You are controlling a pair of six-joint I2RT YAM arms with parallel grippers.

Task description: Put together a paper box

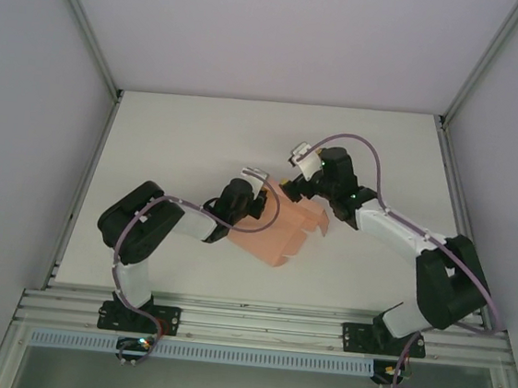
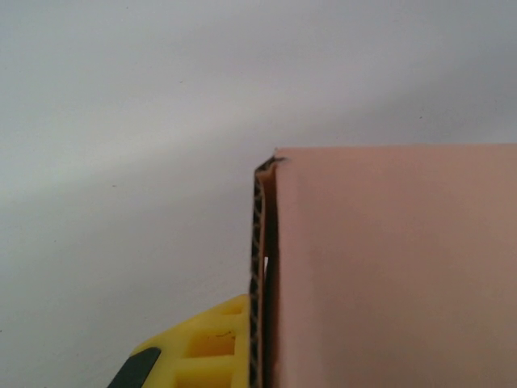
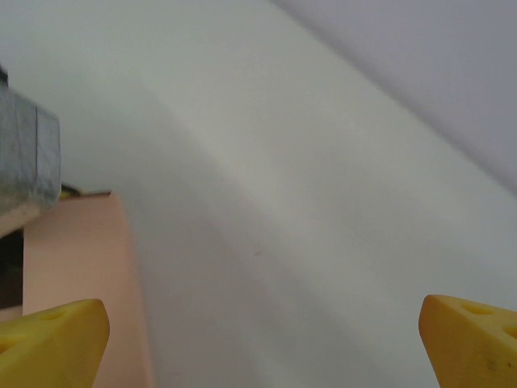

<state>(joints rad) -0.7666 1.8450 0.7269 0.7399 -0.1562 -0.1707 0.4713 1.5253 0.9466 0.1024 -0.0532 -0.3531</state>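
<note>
I see my left claw [image 1: 260, 205] pinching one wall of the pink box [image 1: 278, 235], which sits mid-surface [image 1: 181, 140] between both arms. My right claw [image 3: 266, 339] is spread wide, just beside the box's far corner.

Bright, even, diffuse light; faint soft shadows; mild blur in both close wrist views.

one of the yellow fingers [image 2: 212, 347] lies just beside the paper box [image 2: 388, 267] edge.
</note>
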